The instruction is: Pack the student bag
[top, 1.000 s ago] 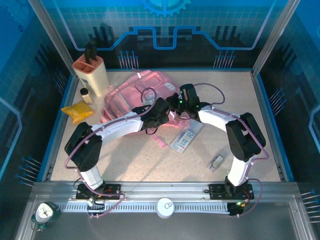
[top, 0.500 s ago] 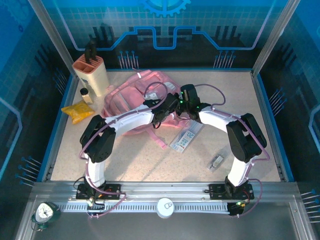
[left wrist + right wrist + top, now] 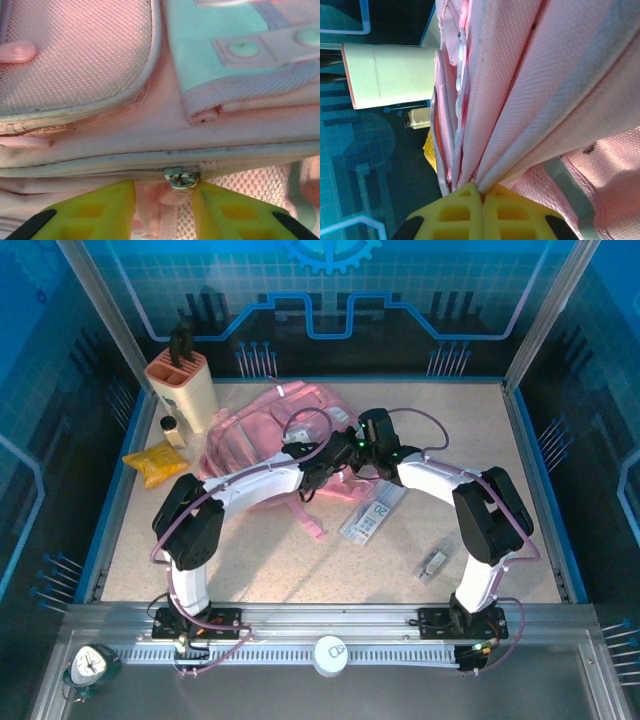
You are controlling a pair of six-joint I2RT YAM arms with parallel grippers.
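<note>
Firstly, nearest to farthest:

- aluminium rail (image 3: 330, 625): runs along the near edge and carries both arm bases. A white round disc (image 3: 331, 653) sits on the grey ledge in front of it, and a small green clock (image 3: 88, 665) at the near left corner.
- tabletop (image 3: 250, 570): pale and speckled, bare across the near strip between the two upright arms.
- small grey oblong (image 3: 433, 563): lies alone near the right arm's upright.
- white flat packet (image 3: 372, 512): mid-table, under the right forearm and just right of a loose pink strap (image 3: 312, 525).
- left gripper (image 3: 164, 192): fingers apart at the bag's near seam, with the metal zip slider (image 3: 181, 178) in the gap and closer to one finger. From above it sits at the bag's near right edge (image 3: 322, 462).
- right gripper (image 3: 482, 192): fingers pressed together, clamped on folds of pink bag fabric. From above it meets the left one closely (image 3: 362, 445).
- student bag (image 3: 255, 435): lies flat at centre-left rear, partly covered by both forearms and a looping cable.
- yellow packet (image 3: 153, 462): left of the bag, near the left rim.
- small bottle (image 3: 170, 428): stands between the packet and the block.
- cream knife block (image 3: 182, 385): far left corner, just beside the bag.
- blue rim (image 3: 520, 440): bounds the left, right and far sides, with metal posts rising at the far corners. The right rear of the table is bare.
- blue back wall (image 3: 330, 300): bears line graphics.
</note>
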